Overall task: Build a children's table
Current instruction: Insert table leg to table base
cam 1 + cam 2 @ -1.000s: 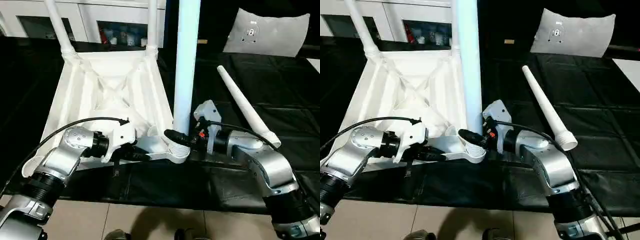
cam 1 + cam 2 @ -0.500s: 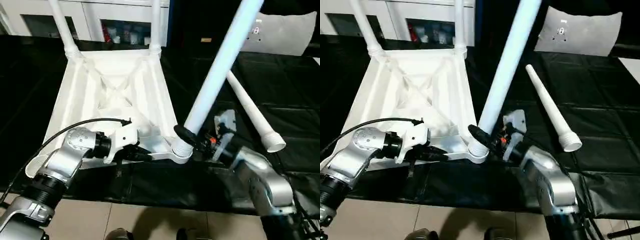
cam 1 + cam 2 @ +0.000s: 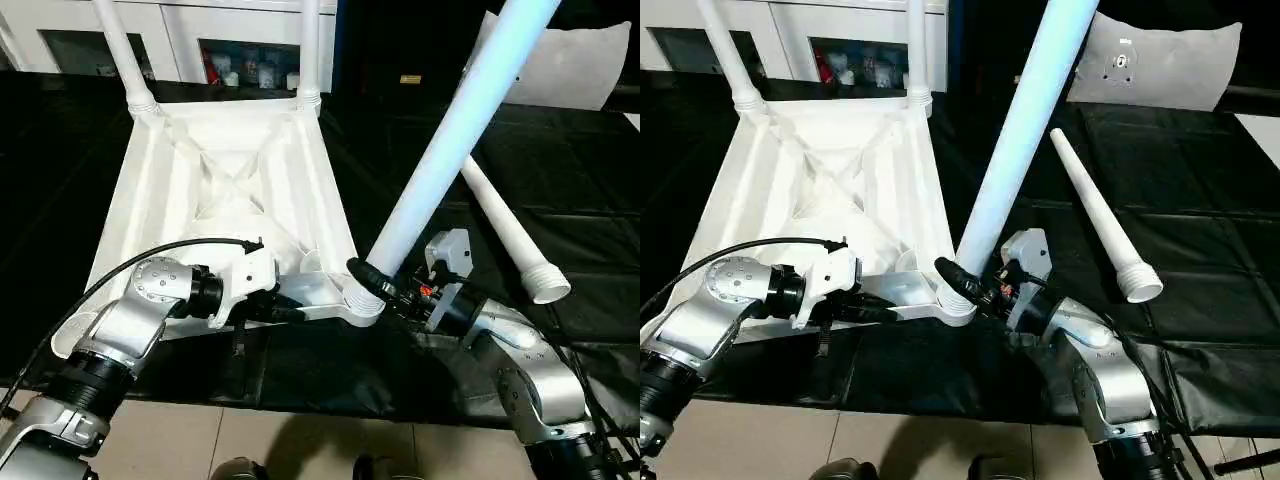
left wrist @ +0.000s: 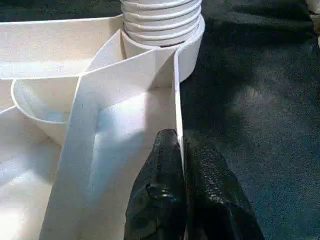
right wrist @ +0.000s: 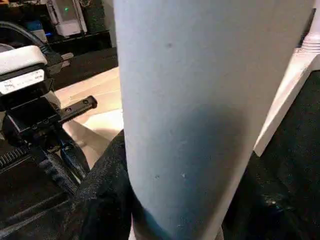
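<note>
The gripped leg (image 3: 450, 140) has tilted further right.

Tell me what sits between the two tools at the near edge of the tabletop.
The near right corner socket, with the tilted leg held by the right tool; the left tool pinches the tabletop's rim, per the head views.

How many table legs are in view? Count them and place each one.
4. Two stand in the far corner sockets of the upturned top. One leans in the near right socket, gripped by the right tool. One lies loose on the black surface.
</note>
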Robot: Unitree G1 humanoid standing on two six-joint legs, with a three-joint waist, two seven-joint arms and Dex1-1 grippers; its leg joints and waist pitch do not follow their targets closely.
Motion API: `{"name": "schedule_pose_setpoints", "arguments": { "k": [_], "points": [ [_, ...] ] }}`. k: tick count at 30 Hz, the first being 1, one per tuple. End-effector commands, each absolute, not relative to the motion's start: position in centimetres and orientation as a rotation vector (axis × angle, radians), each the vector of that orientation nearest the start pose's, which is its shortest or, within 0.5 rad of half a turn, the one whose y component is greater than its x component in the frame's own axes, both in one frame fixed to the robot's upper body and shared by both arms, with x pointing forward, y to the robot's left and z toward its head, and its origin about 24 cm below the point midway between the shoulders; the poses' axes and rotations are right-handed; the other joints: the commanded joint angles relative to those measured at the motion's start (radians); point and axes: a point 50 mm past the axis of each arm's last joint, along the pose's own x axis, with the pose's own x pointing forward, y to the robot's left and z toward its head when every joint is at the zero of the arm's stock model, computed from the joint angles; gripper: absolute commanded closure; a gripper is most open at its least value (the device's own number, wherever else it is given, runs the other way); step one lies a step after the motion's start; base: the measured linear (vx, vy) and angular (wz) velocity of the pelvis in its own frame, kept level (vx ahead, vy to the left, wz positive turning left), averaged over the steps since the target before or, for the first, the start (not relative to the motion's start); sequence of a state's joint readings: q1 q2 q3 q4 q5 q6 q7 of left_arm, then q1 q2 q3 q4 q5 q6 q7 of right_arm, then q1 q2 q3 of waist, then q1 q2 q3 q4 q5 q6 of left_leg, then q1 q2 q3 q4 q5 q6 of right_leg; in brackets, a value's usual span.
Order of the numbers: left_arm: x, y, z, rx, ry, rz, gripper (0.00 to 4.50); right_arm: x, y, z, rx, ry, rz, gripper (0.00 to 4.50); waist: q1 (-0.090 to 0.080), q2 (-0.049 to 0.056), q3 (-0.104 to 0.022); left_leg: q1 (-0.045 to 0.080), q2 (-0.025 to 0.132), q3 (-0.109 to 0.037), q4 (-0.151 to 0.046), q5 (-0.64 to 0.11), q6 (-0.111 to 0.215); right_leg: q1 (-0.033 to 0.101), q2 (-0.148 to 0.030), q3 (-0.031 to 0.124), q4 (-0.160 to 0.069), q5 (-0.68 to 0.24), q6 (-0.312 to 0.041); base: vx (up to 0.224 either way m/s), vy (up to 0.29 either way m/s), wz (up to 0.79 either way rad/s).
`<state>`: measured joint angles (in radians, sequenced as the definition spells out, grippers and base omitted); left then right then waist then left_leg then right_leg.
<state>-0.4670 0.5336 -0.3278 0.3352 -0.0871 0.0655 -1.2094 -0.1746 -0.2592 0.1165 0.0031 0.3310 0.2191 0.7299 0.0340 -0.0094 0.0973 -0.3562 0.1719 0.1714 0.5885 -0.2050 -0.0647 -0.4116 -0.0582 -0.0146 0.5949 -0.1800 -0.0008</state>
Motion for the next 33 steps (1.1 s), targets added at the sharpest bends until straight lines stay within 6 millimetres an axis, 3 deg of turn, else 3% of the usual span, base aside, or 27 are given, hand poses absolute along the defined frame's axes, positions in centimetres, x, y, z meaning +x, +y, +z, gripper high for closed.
{"name": "schedule_pose_setpoints", "arguments": {
  "k": [1, 8, 9, 10, 12, 13, 15, 18, 19, 20, 21, 22, 23, 28, 30, 31, 33],
  "points": [
    [29.7, 15.2, 7.6, 0.507, 0.295, -1.351, 4.50, 25.6, -13.3, 2.9, -0.010, 0.300, 0.904, 2.62, -0.009, 0.013, -0.043, 0.009, 0.054, -0.017, -0.099, -0.348, -0.019, 0.025, -0.068, 0.044, -0.086, -0.390, -0.179, 0.000, 0.000, 0.00],
    [29.9, 15.1, 7.8, 0.562, 0.292, -1.363, 4.50, 25.7, -13.2, 2.3, -0.173, 0.393, 1.042, 2.62, -0.011, 0.010, -0.030, 0.010, 0.054, -0.019, -0.101, -0.381, -0.014, 0.018, -0.070, 0.047, -0.096, -0.482, -0.149, 0.000, 0.000, 0.00],
    [30.0, 15.1, 8.0, 0.566, 0.288, -1.372, 4.50, 25.7, -13.0, 2.0, -0.178, 0.416, 1.074, 2.62, -0.011, 0.010, -0.029, 0.010, 0.054, -0.020, -0.101, -0.390, -0.013, 0.017, -0.070, 0.047, -0.096, -0.491, -0.148, 0.000, 0.000, 0.00],
    [30.0, 15.0, 8.0, 0.566, 0.287, -1.374, 4.50, 25.7, -13.0, 1.9, -0.178, 0.421, 1.082, 2.62, -0.012, 0.013, -0.020, 0.008, 0.053, -0.022, -0.104, -0.402, -0.014, 0.013, -0.071, 0.047, -0.098, -0.504, -0.144, 0.000, 0.000, 0.00],
    [30.1, 14.9, 8.2, 0.565, 0.282, -1.389, 4.50, 25.5, -12.9, 1.6, -0.170, 0.443, 1.117, 2.62, -0.013, 0.011, -0.017, 0.015, 0.053, -0.023, -0.105, -0.429, -0.014, 0.009, -0.071, 0.048, -0.105, -0.549, -0.129, 0.000, 0.000, 0.00],
    [30.2, 14.8, 8.4, 0.562, 0.278, -1.403, 4.50, 25.3, -12.8, 1.4, -0.157, 0.459, 1.144, 2.62, -0.013, 0.014, -0.009, 0.014, 0.053, -0.025, -0.108, -0.443, -0.015, 0.006, -0.070, 0.047, -0.106, -0.562, -0.123, 0.000, 0.000, 0.00],
    [30.2, 14.6, 8.7, 0.559, 0.272, -1.424, 4.50, 25.0, -12.6, 1.1, -0.138, 0.482, 1.184, 2.62, -0.013, 0.011, -0.010, 0.017, 0.053, -0.026, -0.109, -0.445, -0.013, 0.007, -0.072, 0.048, -0.109, -0.575, -0.118, 0.000, 0.000, 0.00],
    [30.8, 14.6, 9.4, 0.566, 0.260, -1.435, 4.50, 24.6, -12.4, 0.8, -0.111, 0.515, 1.244, 2.62, -0.011, 0.009, -0.012, 0.020, 0.054, -0.018, -0.112, -0.382, 0.003, 0.011, -0.070, 0.048, -0.110, -0.491, -0.139, 0.000, 0.000, 0.00],
    [31.2, 14.7, 9.7, 0.575, 0.257, -1.433, 4.50, 24.6, -12.3, 0.8, -0.109, 0.519, 1.257, 2.62, -0.011, 0.003, -0.013, 0.018, 0.055, -0.015, -0.112, -0.361, 0.007, 0.013, -0.069, 0.048, -0.108, -0.462, -0.146, 0.000, 0.000, 0.00],
    [31.4, 14.7, 9.8, 0.580, 0.256, -1.430, 4.50, 24.7, -12.3, 0.8, -0.109, 0.520, 1.264, 2.62, -0.008, 0.005, -0.012, 0.017, 0.055, -0.011, -0.112, -0.331, 0.014, 0.014, -0.069, 0.048, -0.105, -0.419, -0.165, 0.000, 0.000, 0.00],
    [31.8, 15.1, 10.2, 0.598, 0.256, -1.410, 4.50, 24.9, -12.1, 0.9, -0.117, 0.514, 1.267, 2.62, -0.010, -0.003, -0.014, 0.014, 0.055, -0.011, -0.111, -0.318, 0.017, 0.019, -0.068, 0.047, -0.103, -0.407, -0.169, 0.000, 0.000, 0.00],
    [31.9, 15.3, 10.2, 0.602, 0.256, -1.402, 4.50, 25.0, -12.0, 0.9, -0.119, 0.510, 1.265, 2.62, -0.008, 0.000, -0.016, 0.011, 0.056, -0.012, -0.113, -0.298, 0.018, 0.023, -0.070, 0.046, -0.099, -0.386, -0.179, 0.000, 0.000, 0.00],
    [31.9, 15.5, 10.3, 0.605, 0.258, -1.394, 4.50, 25.1, -11.9, 1.0, -0.116, 0.507, 1.262, 2.62, -0.010, -0.004, -0.018, 0.007, 0.056, -0.013, -0.113, -0.283, 0.018, 0.028, -0.072, 0.044, -0.096, -0.369, -0.185, 0.000, 0.000, 0.00],
    [31.8, 16.3, 10.1, 0.603, 0.267, -1.348, 4.50, 25.6, -11.5, 0.9, -0.115, 0.484, 1.226, 2.62, -0.015, 0.000, -0.017, 0.007, 0.060, -0.017, -0.118, -0.310, 0.007, 0.024, -0.075, 0.044, -0.098, -0.419, -0.185, 0.000, 0.000, 0.00],
    [31.4, 16.6, 9.9, 0.579, 0.268, -1.314, 4.50, 26.3, -11.5, 0.9, -0.131, 0.461, 1.146, 2.62, -0.019, 0.001, -0.015, 0.004, 0.060, -0.018, -0.120, -0.323, -0.001, 0.025, -0.075, 0.043, -0.097, -0.425, -0.186, 0.000, 0.000, 0.00],
    [31.0, 16.8, 9.7, 0.558, 0.265, -1.267, 4.50, 27.0, -11.4, 0.9, -0.135, 0.435, 1.052, 2.62, -0.026, -0.006, -0.017, 0.004, 0.063, -0.020, -0.121, -0.337, -0.014, 0.023, -0.079, 0.045, -0.095, -0.444, -0.186, 0.000, 0.000, 0.00],
    [30.5, 17.1, 9.5, 0.545, 0.263, -1.197, 4.50, 27.7, -11.5, 0.9, -0.125, 0.419, 0.947, 2.62, -0.038, -0.003, -0.015, -0.002, 0.061, -0.025, -0.124, -0.357, -0.022, 0.025, -0.079, 0.043, -0.097, -0.486, -0.173, 0.000, 0.000, 0.00]
  ]
}}
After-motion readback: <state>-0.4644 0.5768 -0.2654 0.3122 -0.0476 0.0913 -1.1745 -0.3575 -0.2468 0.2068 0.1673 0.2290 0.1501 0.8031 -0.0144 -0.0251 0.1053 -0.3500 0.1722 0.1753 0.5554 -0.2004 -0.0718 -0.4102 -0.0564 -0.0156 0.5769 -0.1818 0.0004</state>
